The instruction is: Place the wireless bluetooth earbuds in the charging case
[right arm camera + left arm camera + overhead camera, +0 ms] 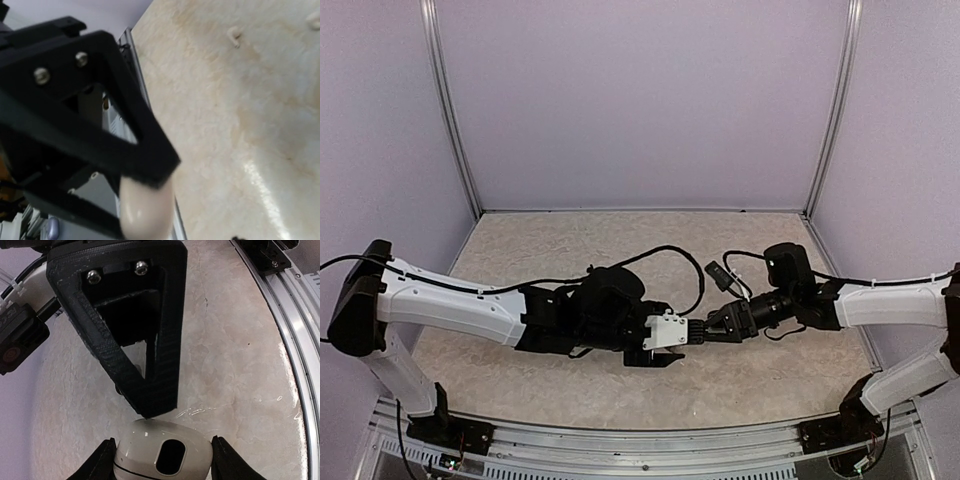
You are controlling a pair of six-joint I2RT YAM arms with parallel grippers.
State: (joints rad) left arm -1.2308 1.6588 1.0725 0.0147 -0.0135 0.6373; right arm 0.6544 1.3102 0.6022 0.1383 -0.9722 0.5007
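Observation:
My left gripper [665, 345] [162, 455] is shut on a white pebble-shaped charging case [150, 447], lid closed, with a dark oval window facing the camera. The case is hidden by the grippers in the top view [667, 328]. My right gripper [710, 328] [140, 205] meets it from the right. Its black fingers [150, 390] touch the case's far end, and in the right wrist view the case [145, 212] shows just past the tip of one of them. Two tiny whitish pieces [233, 35] [312, 20] lie on the table; they may be earbuds, but they are too small to tell.
The marbled beige table [570, 250] has purple walls behind and at both sides. A metal rail [295, 340] runs along the near edge, close to both grippers. Black cables [660, 255] loop over the table behind the wrists.

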